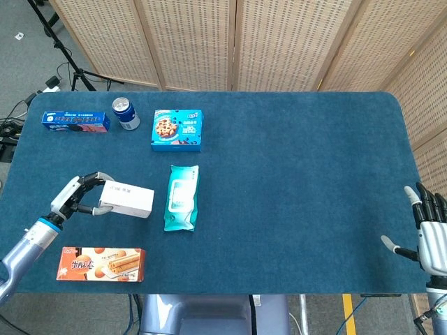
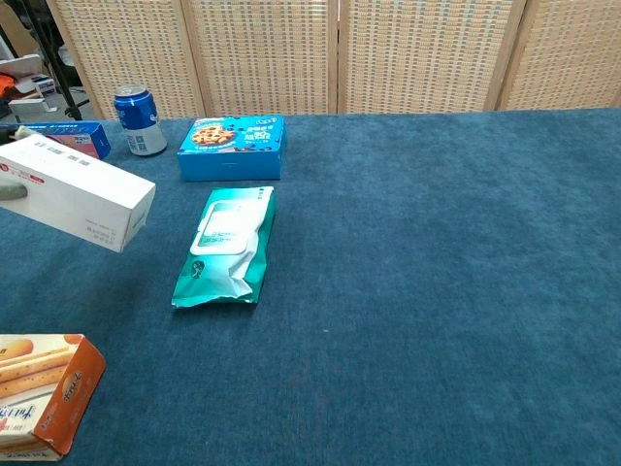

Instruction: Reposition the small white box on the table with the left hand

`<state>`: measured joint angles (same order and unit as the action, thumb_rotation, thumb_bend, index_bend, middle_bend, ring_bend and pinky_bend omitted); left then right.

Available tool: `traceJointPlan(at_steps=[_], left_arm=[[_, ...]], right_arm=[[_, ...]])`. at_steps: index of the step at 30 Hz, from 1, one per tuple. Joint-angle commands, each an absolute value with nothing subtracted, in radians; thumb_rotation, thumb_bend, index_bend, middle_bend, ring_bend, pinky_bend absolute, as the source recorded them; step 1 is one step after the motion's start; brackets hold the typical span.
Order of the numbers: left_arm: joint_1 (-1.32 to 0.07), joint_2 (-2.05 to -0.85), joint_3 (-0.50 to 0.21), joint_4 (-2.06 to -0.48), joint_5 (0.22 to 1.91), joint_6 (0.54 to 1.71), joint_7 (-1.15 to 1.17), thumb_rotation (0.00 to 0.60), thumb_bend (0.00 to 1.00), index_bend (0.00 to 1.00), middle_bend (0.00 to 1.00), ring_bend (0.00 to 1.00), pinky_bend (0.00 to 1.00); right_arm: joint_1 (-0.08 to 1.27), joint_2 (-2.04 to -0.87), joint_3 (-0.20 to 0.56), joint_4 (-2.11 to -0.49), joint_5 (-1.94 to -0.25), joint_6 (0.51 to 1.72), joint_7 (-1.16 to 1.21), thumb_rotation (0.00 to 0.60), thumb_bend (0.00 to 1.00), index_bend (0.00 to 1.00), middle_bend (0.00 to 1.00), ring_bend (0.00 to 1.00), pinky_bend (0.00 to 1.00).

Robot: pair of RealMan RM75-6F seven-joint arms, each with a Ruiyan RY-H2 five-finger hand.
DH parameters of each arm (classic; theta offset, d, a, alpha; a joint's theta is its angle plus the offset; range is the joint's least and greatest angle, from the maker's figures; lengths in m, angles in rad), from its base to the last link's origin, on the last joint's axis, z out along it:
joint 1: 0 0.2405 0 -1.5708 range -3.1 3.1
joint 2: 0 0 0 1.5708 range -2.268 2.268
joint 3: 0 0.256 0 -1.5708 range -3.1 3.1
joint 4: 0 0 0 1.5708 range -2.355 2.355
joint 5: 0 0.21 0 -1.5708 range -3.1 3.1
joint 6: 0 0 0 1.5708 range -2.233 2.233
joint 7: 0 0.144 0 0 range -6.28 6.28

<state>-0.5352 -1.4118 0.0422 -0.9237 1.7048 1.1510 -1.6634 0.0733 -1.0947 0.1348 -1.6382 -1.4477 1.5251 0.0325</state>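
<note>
The small white box (image 1: 127, 200) lies lengthwise near the table's left side, left of the teal wipes pack. My left hand (image 1: 78, 197) grips its left end, fingers wrapped over it. In the chest view the small white box (image 2: 78, 194) shows at the far left, tilted slightly and seemingly raised off the cloth; only a bit of the left hand (image 2: 10, 189) shows at the frame edge. My right hand (image 1: 429, 234) hangs open past the table's right front corner, holding nothing.
A teal wipes pack (image 1: 181, 197) lies just right of the box. An orange biscuit box (image 1: 102, 264) sits at the front left edge. At the back left are a blue cookie box (image 1: 177, 130), a soda can (image 1: 126, 113) and a long blue packet (image 1: 75, 122).
</note>
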Motion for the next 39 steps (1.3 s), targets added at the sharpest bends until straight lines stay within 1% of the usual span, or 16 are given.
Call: traceJointPlan(at_steps=[1, 9, 11, 12, 13, 14, 15, 16, 20, 22, 25, 28, 32, 34, 38, 39], left_arm=[[-0.540, -1.518, 0.094, -0.767, 1.761, 1.193, -1.719, 0.600, 0.27, 0.53, 0.47, 0.27, 0.26], [-0.538, -1.559, 0.111, -0.711, 1.739, 1.185, -1.666, 0.600, 0.27, 0.53, 0.47, 0.27, 0.26], [-0.537, -1.565, 0.114, -0.707, 1.734, 1.183, -1.648, 0.600, 0.27, 0.53, 0.44, 0.24, 0.25], [-0.535, -1.568, 0.114, -0.704, 1.730, 1.182, -1.631, 0.600, 0.27, 0.53, 0.38, 0.18, 0.20], [-0.533, -1.570, 0.114, -0.701, 1.725, 1.181, -1.605, 0.600, 0.27, 0.51, 0.26, 0.10, 0.13], [-0.528, -1.573, 0.111, -0.700, 1.718, 1.183, -1.573, 0.600, 0.27, 0.49, 0.17, 0.05, 0.08], [-0.524, -1.575, 0.108, -0.701, 1.711, 1.186, -1.536, 0.600, 0.27, 0.45, 0.06, 0.00, 0.02], [-0.520, -1.575, 0.106, -0.704, 1.706, 1.189, -1.501, 0.600, 0.27, 0.38, 0.01, 0.00, 0.00], [-0.515, -1.550, 0.111, -0.738, 1.696, 1.171, -1.364, 0.600, 0.26, 0.22, 0.00, 0.00, 0.00], [-0.513, -1.532, 0.107, -0.774, 1.682, 1.163, -1.318, 0.600, 0.26, 0.11, 0.00, 0.00, 0.00], [-0.487, -1.487, 0.085, -0.857, 1.658, 1.222, -1.249, 0.600, 0.25, 0.02, 0.00, 0.00, 0.00], [-0.459, -1.418, 0.086, -0.948, 1.666, 1.297, -1.196, 0.600, 0.25, 0.00, 0.00, 0.00, 0.00], [-0.443, -1.316, 0.093, -1.081, 1.662, 1.315, -1.091, 0.600, 0.23, 0.00, 0.00, 0.00, 0.00], [-0.433, -1.258, 0.080, -1.173, 1.638, 1.320, -0.974, 0.600, 0.21, 0.00, 0.00, 0.00, 0.00], [-0.402, -1.135, 0.032, -1.415, 1.546, 1.334, -0.648, 0.600, 0.17, 0.00, 0.00, 0.00, 0.00], [-0.390, -1.088, 0.011, -1.492, 1.506, 1.349, -0.533, 0.600, 0.16, 0.00, 0.00, 0.00, 0.00]], right_arm=[[0.074, -1.095, 0.135, -1.638, -1.447, 1.524, 0.032, 0.600, 0.00, 0.00, 0.00, 0.00, 0.00], [0.075, -1.096, 0.134, -1.638, -1.449, 1.523, 0.028, 0.600, 0.00, 0.00, 0.00, 0.00, 0.00], [0.075, -1.097, 0.134, -1.638, -1.448, 1.523, 0.028, 0.600, 0.00, 0.00, 0.00, 0.00, 0.00], [0.075, -1.097, 0.134, -1.638, -1.448, 1.523, 0.028, 0.600, 0.00, 0.00, 0.00, 0.00, 0.00], [0.075, -1.097, 0.134, -1.638, -1.448, 1.523, 0.028, 0.600, 0.00, 0.00, 0.00, 0.00, 0.00], [0.075, -1.096, 0.134, -1.638, -1.448, 1.524, 0.028, 0.600, 0.00, 0.00, 0.00, 0.00, 0.00], [0.074, -1.096, 0.134, -1.638, -1.448, 1.524, 0.029, 0.600, 0.00, 0.00, 0.00, 0.00, 0.00], [0.074, -1.096, 0.134, -1.638, -1.448, 1.524, 0.029, 0.600, 0.00, 0.00, 0.00, 0.00, 0.00], [0.075, -1.096, 0.133, -1.638, -1.451, 1.524, 0.029, 0.600, 0.00, 0.00, 0.00, 0.00, 0.00], [0.074, -1.096, 0.133, -1.639, -1.453, 1.526, 0.029, 0.600, 0.00, 0.00, 0.00, 0.00, 0.00], [0.072, -1.094, 0.133, -1.639, -1.452, 1.529, 0.032, 0.600, 0.00, 0.00, 0.00, 0.00, 0.00], [0.071, -1.093, 0.132, -1.641, -1.455, 1.531, 0.034, 0.600, 0.00, 0.00, 0.00, 0.00, 0.00], [0.071, -1.092, 0.131, -1.643, -1.459, 1.532, 0.035, 0.600, 0.00, 0.00, 0.00, 0.00, 0.00], [0.071, -1.091, 0.130, -1.644, -1.462, 1.533, 0.035, 0.600, 0.00, 0.00, 0.00, 0.00, 0.00], [0.069, -1.090, 0.128, -1.647, -1.469, 1.538, 0.036, 0.600, 0.00, 0.00, 0.00, 0.00, 0.00], [0.069, -1.089, 0.127, -1.648, -1.473, 1.540, 0.037, 0.600, 0.00, 0.00, 0.00, 0.00, 0.00]])
